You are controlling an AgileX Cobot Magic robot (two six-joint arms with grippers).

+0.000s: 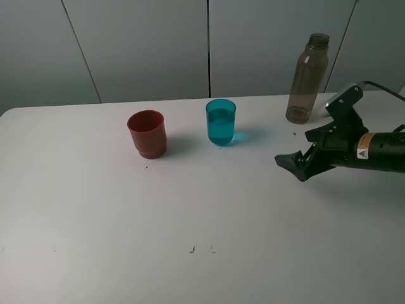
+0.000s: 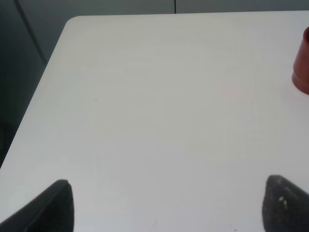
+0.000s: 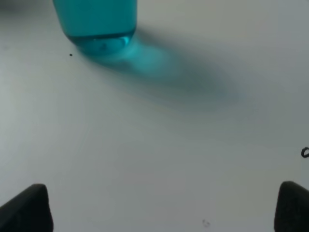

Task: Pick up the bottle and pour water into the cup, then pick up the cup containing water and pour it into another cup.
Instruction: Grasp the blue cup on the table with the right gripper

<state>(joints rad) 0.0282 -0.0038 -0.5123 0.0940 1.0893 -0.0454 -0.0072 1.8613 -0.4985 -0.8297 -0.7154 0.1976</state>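
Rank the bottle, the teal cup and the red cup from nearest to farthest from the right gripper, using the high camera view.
1 and 2. Too close to call: the bottle, behind the right gripper near the table's back edge, and the teal cup, off to its left.
3. The red cup, farther left, beyond the teal cup.

High overview of table [image 1: 95, 253], right wrist low, near the cup [image 3: 94, 24]
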